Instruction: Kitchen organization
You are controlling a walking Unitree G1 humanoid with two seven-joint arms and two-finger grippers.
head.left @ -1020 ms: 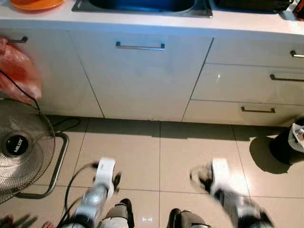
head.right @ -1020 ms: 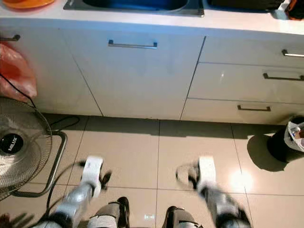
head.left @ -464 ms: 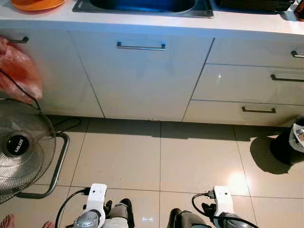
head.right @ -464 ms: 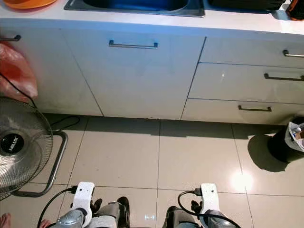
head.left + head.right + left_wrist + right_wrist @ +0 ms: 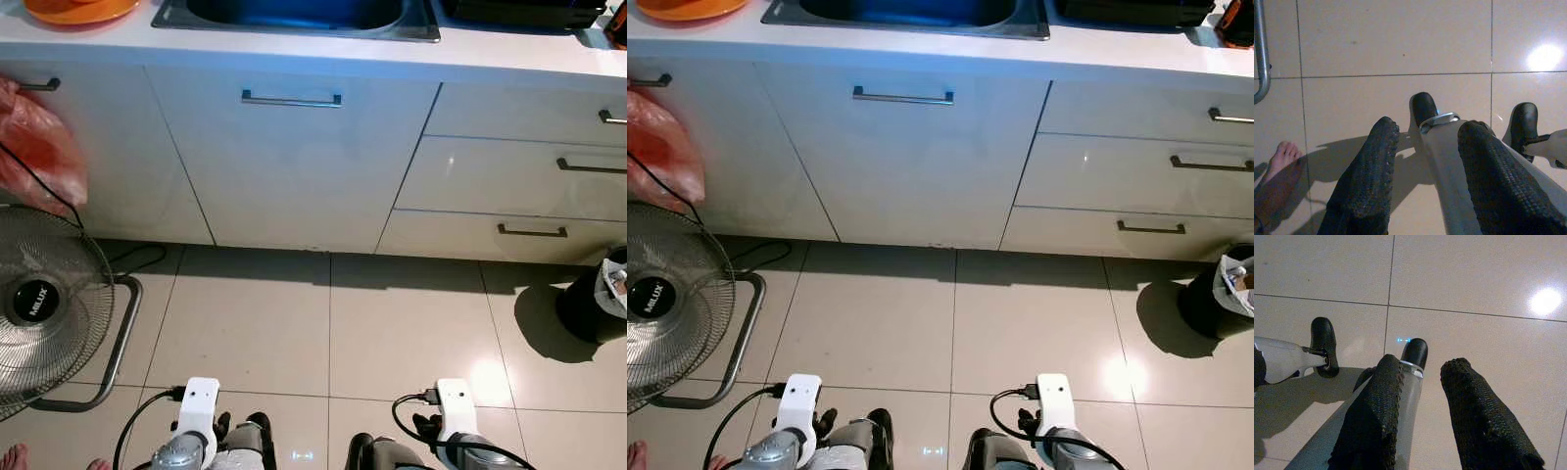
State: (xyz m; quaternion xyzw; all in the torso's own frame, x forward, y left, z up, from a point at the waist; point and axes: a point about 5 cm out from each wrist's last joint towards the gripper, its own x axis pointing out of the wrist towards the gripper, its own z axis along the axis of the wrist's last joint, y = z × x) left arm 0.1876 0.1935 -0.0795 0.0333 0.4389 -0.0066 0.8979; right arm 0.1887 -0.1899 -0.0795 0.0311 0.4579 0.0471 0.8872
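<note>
One fan (image 5: 44, 304), one sink (image 5: 294, 14), three drawers (image 5: 509, 171), one bin (image 5: 598, 304)

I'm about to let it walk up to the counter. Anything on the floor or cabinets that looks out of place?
A standing fan sits on the tiles at the left with its black cord trailing across the floor. A red plastic bag hangs against the cabinet. A person's bare toes show beside the left arm.

A home kitchen is showing: white cabinets (image 5: 294, 166) running under a sink (image 5: 294, 15) (probably steel), floor fan (image 5: 44, 304) standing nearby.
</note>
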